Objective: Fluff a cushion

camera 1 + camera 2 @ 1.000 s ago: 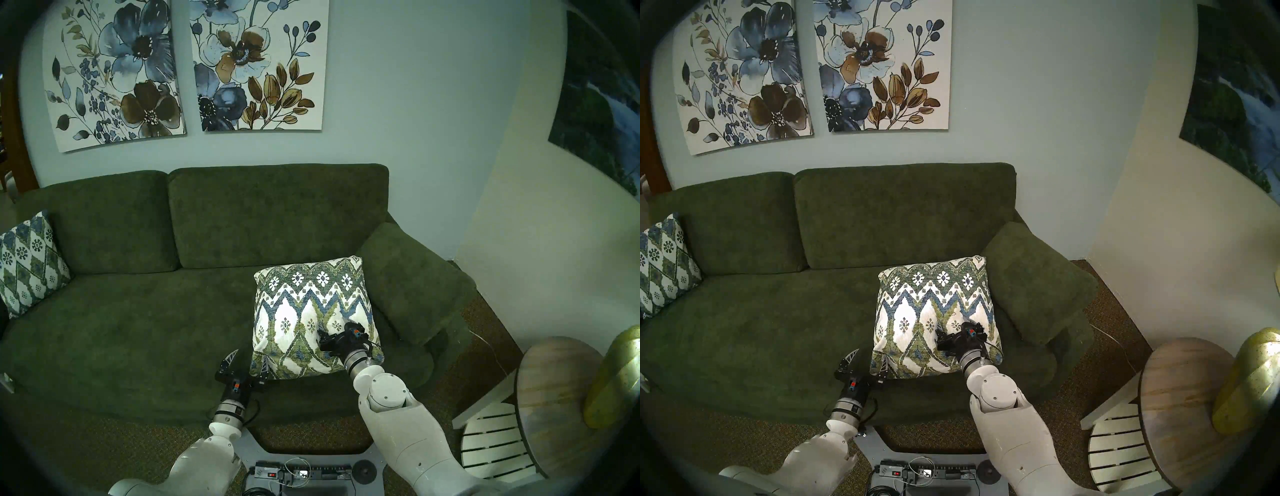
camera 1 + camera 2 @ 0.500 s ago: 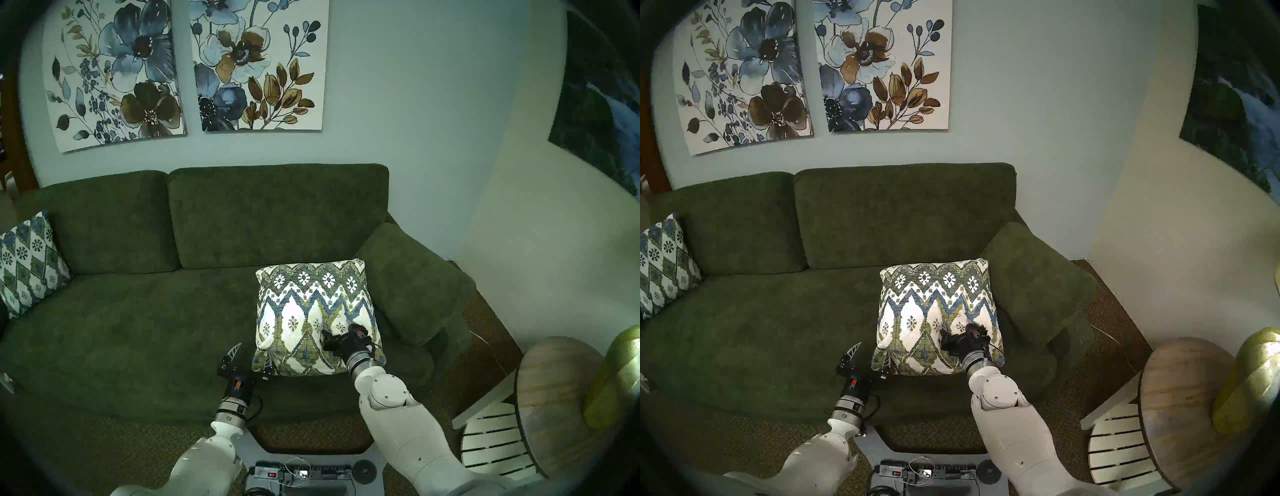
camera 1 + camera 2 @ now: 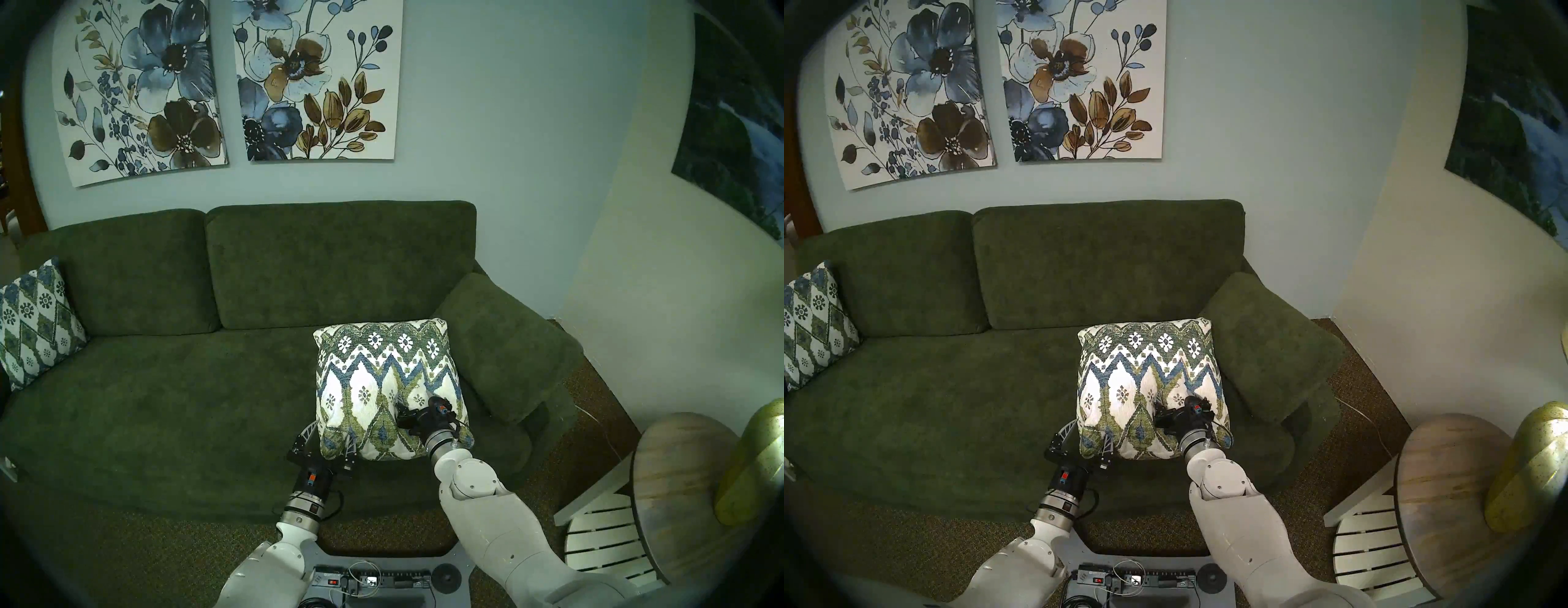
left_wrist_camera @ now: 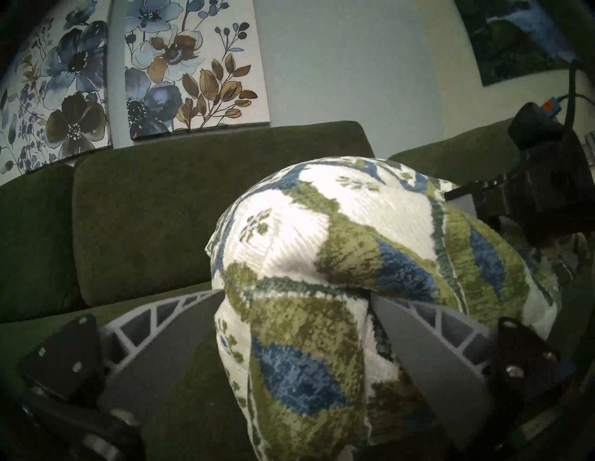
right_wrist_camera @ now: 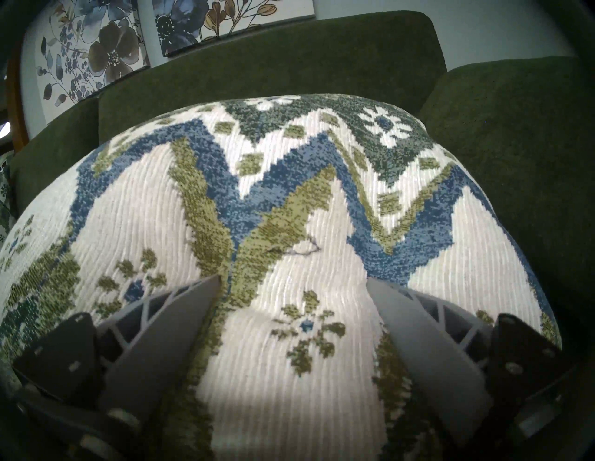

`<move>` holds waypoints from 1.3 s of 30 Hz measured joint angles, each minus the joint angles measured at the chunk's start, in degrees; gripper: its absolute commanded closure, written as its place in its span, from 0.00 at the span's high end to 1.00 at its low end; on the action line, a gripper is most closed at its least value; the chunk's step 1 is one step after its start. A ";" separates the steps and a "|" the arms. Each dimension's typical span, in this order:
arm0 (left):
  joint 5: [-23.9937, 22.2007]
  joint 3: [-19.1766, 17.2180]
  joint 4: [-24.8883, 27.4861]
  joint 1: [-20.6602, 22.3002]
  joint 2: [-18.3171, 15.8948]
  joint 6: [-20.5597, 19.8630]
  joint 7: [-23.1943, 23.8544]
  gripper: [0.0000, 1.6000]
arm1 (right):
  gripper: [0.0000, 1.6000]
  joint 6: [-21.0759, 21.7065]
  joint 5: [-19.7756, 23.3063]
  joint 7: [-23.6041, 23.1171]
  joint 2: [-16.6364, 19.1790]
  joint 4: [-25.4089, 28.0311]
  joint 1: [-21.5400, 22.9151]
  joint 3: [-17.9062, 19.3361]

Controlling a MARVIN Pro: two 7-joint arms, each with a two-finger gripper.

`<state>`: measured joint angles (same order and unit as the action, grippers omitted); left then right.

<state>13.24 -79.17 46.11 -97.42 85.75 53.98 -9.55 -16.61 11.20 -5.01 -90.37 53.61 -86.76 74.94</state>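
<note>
The cushion (image 3: pixel 388 378), cream with olive-green and blue zigzags and flower motifs, lies on the right part of the green sofa seat (image 3: pixel 169 403), against the right armrest. My left gripper (image 3: pixel 330 439) is open, and its two fingers straddle the cushion's near-left corner, which bulges between them in the left wrist view (image 4: pixel 296 322). My right gripper (image 3: pixel 403 409) is open and pressed down into the cushion's top face near its front right. In the right wrist view the fabric (image 5: pixel 289 225) bulges between the spread fingers (image 5: pixel 180 322). Both grippers also show in the right head view, left (image 3: pixel 1087 437) and right (image 3: pixel 1163 409).
A smaller, bluer patterned cushion (image 3: pixel 36 327) leans at the sofa's far left end. The sofa's padded right armrest (image 3: pixel 505 348) touches the cushion. A round wooden side table (image 3: pixel 679 488) with a yellow-green object (image 3: pixel 755 463) stands to the right, with a white slatted piece (image 3: pixel 606 543) beside it.
My left gripper has moved right and up onto the cushion's near-left corner, pushing that corner in so the cushion looks narrower at the front. My right gripper has barely moved.
</note>
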 measured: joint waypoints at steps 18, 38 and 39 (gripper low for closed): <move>1.88 -1.69 9.84 -5.66 -4.34 -0.02 -1.27 1.00 | 1.00 -2.75 -0.15 1.78 -0.66 -4.30 2.82 -1.78; 4.89 -6.81 25.21 -5.91 -8.42 0.49 -5.50 1.00 | 1.00 -5.51 -0.26 3.69 -0.95 -8.61 5.40 -4.70; 5.13 -7.31 26.22 -5.20 -8.69 0.50 -5.71 1.00 | 1.00 -5.68 -0.26 3.79 -0.96 -8.88 5.57 -4.87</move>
<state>18.37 -86.48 72.32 -102.62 77.06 54.48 -15.26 -22.29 10.94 -1.22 -91.32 44.73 -81.19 70.07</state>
